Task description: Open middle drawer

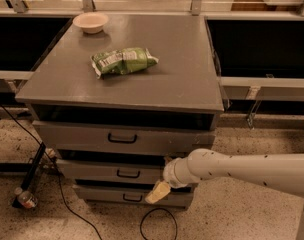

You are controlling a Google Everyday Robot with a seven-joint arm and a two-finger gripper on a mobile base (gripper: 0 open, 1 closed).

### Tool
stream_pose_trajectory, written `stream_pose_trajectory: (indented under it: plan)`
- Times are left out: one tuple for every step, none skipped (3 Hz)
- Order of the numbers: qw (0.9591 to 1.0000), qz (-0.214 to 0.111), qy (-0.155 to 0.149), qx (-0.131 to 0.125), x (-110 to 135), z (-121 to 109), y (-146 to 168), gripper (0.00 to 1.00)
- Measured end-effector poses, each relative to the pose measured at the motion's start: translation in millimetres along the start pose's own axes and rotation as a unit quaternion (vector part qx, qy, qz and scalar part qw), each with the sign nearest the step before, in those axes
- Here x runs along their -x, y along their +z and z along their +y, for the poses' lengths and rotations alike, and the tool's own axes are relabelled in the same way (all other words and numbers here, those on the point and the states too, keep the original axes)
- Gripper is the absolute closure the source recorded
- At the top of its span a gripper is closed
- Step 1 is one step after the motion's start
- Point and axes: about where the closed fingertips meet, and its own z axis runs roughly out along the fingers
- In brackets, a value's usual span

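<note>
The middle drawer (92,171) is the grey front at mid height of the grey cabinet, with a small black bar handle (128,173) at its centre. It looks closed. Above it is the taller top drawer (82,135) with a wider black handle, and below it is the slim bottom drawer (107,196). My gripper (157,191), with cream-coloured fingertips, hangs low in front of the cabinet. It is to the right of and below the middle drawer's handle, over the right part of the bottom drawer's front. My white arm (237,170) reaches in from the right.
A green snack bag (124,60) and a pale bowl (90,22) lie on the cabinet top (182,69). A black cable (152,219) loops on the floor in front. A bottle (26,199) and a black stand leg (29,174) are at the lower left.
</note>
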Motion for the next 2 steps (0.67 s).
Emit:
stream_pose_trajectory:
  plan:
    - [0.9998, -0.002, 0.006, 0.02, -8.3, 8.3, 15.1, 0.0]
    - [0.9998, -0.002, 0.006, 0.019, -8.3, 8.3, 15.1, 0.0]
